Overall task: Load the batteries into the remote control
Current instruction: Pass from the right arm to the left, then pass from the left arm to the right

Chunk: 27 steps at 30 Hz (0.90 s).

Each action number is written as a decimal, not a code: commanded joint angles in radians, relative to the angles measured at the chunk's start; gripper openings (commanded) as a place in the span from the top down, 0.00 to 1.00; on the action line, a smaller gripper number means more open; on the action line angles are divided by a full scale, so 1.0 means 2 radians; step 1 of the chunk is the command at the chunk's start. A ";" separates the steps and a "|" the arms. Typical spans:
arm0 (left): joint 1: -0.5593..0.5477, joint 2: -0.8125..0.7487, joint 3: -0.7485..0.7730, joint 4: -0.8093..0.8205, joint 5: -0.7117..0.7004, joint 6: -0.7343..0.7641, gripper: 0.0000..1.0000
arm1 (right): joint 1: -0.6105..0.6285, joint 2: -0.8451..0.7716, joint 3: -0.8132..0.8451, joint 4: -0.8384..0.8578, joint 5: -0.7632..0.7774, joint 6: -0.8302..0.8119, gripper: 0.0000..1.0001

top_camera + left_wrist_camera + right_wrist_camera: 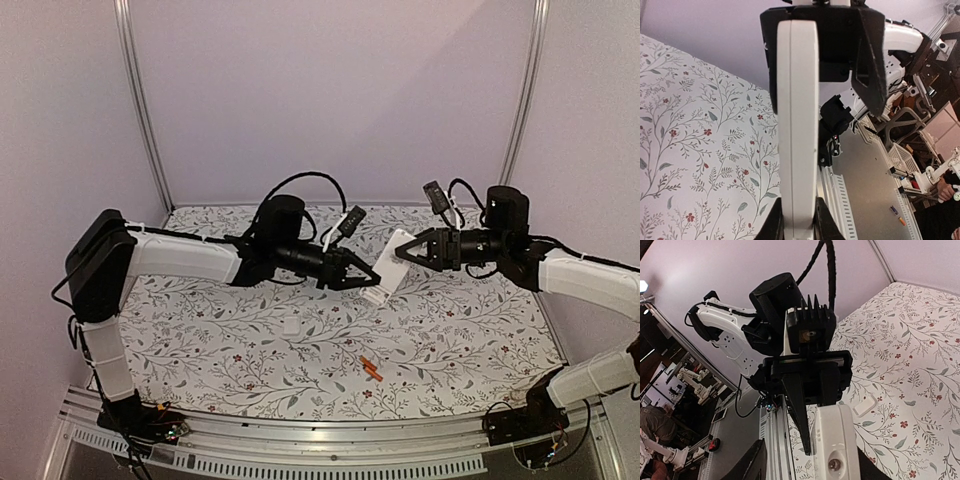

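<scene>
Above floral table (250, 350), left claw (370, 281) pinches remote control (392, 262); right claw (404, 252) parted.

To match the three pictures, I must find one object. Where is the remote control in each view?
Top external: remote control in mid-air, right of centre.
Left wrist: remote control upright, centre.
Right wrist: remote control at bottom centre.
Shared landmark: floral table cover.

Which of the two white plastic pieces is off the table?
The remote control, the longer bar, held up in the air by the left hand. The smaller cover plate lies flat on the table, nearer the arm bases.
</scene>
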 commanded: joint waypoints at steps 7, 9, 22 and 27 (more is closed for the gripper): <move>0.013 -0.023 -0.014 0.150 -0.014 -0.086 0.97 | 0.004 0.068 -0.008 0.295 -0.023 0.188 0.65; 0.013 -0.022 -0.015 0.160 -0.016 -0.094 0.97 | 0.005 0.086 -0.008 0.353 -0.026 0.223 0.72; 0.016 -0.104 -0.047 -0.017 -0.130 0.113 0.24 | -0.004 0.079 -0.003 0.167 0.015 0.172 1.00; 0.016 -0.149 -0.065 -0.123 -0.179 0.242 0.00 | -0.044 0.032 -0.006 0.009 0.054 0.059 1.00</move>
